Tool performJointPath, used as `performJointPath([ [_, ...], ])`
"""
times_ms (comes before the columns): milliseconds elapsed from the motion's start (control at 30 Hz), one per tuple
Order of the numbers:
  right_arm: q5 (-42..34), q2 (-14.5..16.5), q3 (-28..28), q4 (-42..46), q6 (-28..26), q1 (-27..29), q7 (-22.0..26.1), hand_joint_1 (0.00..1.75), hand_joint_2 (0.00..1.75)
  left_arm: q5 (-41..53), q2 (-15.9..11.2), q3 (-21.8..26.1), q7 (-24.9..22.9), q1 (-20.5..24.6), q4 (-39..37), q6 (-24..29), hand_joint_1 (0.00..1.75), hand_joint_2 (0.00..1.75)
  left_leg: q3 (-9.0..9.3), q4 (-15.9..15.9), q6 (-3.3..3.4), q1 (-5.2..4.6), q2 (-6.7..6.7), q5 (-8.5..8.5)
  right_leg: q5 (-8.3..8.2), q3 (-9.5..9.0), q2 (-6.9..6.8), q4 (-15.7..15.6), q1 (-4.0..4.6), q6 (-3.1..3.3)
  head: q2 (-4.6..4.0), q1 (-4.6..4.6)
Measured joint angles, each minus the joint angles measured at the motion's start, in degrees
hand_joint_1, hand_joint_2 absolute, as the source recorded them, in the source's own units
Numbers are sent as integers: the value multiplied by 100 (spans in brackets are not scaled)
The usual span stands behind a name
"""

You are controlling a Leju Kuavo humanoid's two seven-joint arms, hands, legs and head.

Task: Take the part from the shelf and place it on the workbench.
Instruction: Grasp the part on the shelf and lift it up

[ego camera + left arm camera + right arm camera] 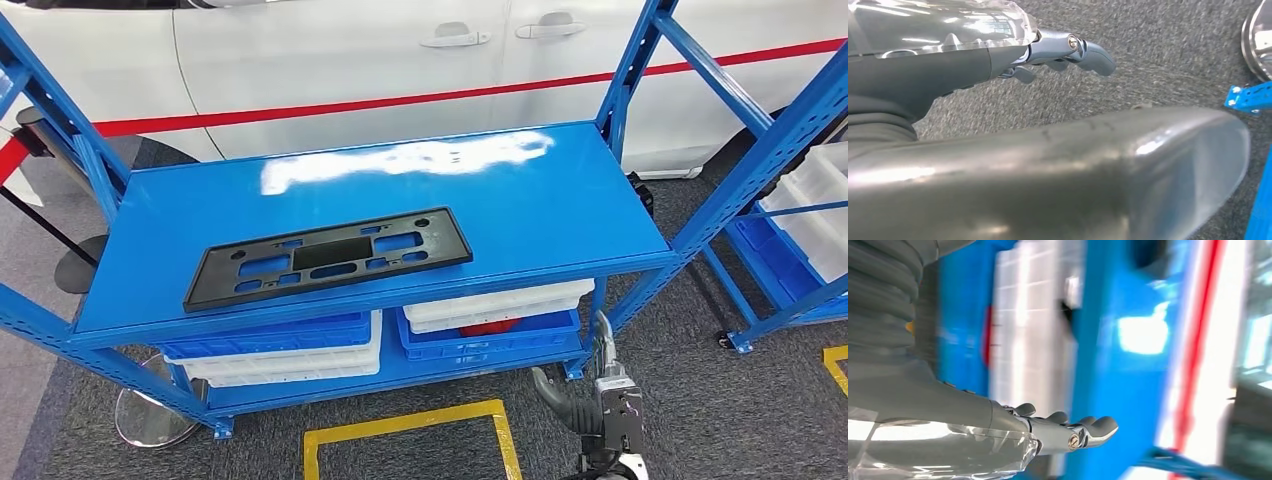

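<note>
Looking down from the head view, we see the part point(328, 257), a long flat black plate with rectangular cut-outs, lying on the top board of the blue shelf point(560, 215), left of centre in the frame and near the front edge. It rests slightly askew, its right end farther back than its left. Nothing touches it.

Our right hand point(598, 400) hangs low at the lower right of the frame, beside the shelf's front right post and well apart from the part. In the right wrist view this right hand point(1068, 432) holds nothing, its fingers stretched out loosely side by side. Our left hand point(1068, 52) hangs over grey carpet, likewise empty, with fingers lightly curled and not closed.

We judge the part to be moulded plastic: light, fairly stiff, though its length may let it flex or tip if taken at one end. Lying flat on a glossy board, it offers little for fingers to get under; the near long edge or a cut-out around the middle looks the best hold, and sliding it a little past the front edge might help.

Open board surrounds the part on all sides. The slanted blue posts at the left and right of the frame bound any sideways swing. Below, blue and white bins point(490, 318) fill the lower level. A white car point(330, 50) stands behind the shelf.
</note>
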State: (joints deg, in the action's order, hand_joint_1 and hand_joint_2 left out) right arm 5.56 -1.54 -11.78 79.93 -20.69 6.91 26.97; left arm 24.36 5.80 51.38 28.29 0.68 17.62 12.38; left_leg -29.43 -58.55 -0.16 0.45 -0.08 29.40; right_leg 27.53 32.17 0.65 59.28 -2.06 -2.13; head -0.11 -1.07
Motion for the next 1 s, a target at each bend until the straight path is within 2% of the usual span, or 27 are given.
performJointPath([
  [233,299,-219,-666,1124,202,-237,7,0,175,478,28,374,323,84,-86,54,0,0,-30,-44,55,-39,-4,5,-29,6,1,-14,-44,-58,0,0],
  [333,518,-258,-978,1516,257,-360,-10,0,175,696,46,511,463,126,-119,75,0,0,-17,27,127,-17,4,-53,-45,1,0,-47,-42,-118,0,2],
  [367,638,-266,-1068,1622,234,-393,-19,0,175,760,60,544,504,139,-127,90,0,0,5,84,164,3,13,-94,15,35,-8,27,-35,-125,0,5],
  [400,774,-271,-1150,1709,191,-424,-31,0,175,817,75,569,538,149,-134,103,0,0,25,138,197,22,22,-133,133,123,-17,212,-25,-123,0,8],
  [467,1080,-278,-1287,1826,66,-466,-65,0,175,911,104,614,588,161,-148,127,0,0,27,172,232,24,32,-165,483,476,-33,923,-10,-112,0,9],
  [500,1257,-279,-1351,1867,-7,-477,-85,0,175,954,114,636,606,163,-158,133,0,0,21,171,233,18,33,-165,602,662,-33,1278,-3,-110,0,8],
  [533,1450,-280,-1413,1904,-83,-480,-107,0,175,994,125,654,621,163,-170,140,0,0,24,168,229,12,32,-160,619,783,-33,1488,3,-106,0,8],
  [567,1653,-281,-1467,1941,-155,-483,-130,0,175,1032,134,667,635,164,-181,148,0,0,34,166,220,9,27,-151,516,799,-34,1472,7,-96,0,8],
  [600,1868,-281,-1514,1979,-223,-493,-151,0,175,1069,143,676,647,165,-191,152,0,0,53,163,206,9,20,-136,316,704,-36,1229,10,-80,0,9],
  [633,2072,-280,-1553,2015,-283,-514,-173,0,175,1102,155,684,656,167,-198,158,0,0,78,156,182,9,14,-114,81,531,-42,823,14,-54,0,9],
  [667,2274,-279,-1584,2042,-339,-546,-193,0,175,1135,164,691,665,171,-204,163,0,0,88,145,151,-2,10,-87,-79,357,-50,446,30,-26,0,10],
  [700,2484,-274,-1615,2065,-397,-583,-210,0,175,1170,171,697,673,179,-211,168,0,0,88,132,115,-11,8,-62,-173,228,-56,161,46,5,0,7],
  [733,2682,-267,-1645,2079,-450,-617,-225,0,175,1200,174,700,679,189,-217,175,0,0,79,122,77,-19,9,-43,-191,166,-59,7,65,36,0,5],
  [800,3092,-256,-1714,2091,-556,-680,-267,0,175,1266,180,705,691,211,-228,193,0,0,64,130,6,-16,13,-32,-157,169,-50,-20,92,102,0,2],
  [867,3478,-254,-1814,2082,-650,-785,-344,0,175,1328,187,708,704,232,-234,212,0,0,49,63,-59,5,15,34,-163,157,-53,-58,80,181,0,2],
  [933,3832,-252,-1983,2041,-739,-933,-477,0,175,1386,188,709,714,251,-244,222,0,0,-166,-405,-115,22,13,302,-168,136,-69,-94,63,246,0,-9],
  [1000,4120,-252,-2184,1957,-808,-1054,-660,0,175,1433,190,709,719,257,-256,225,0,0,-587,-1192,-155,28,12,633,-156,134,-81,-91,76,278,0,-15],
])
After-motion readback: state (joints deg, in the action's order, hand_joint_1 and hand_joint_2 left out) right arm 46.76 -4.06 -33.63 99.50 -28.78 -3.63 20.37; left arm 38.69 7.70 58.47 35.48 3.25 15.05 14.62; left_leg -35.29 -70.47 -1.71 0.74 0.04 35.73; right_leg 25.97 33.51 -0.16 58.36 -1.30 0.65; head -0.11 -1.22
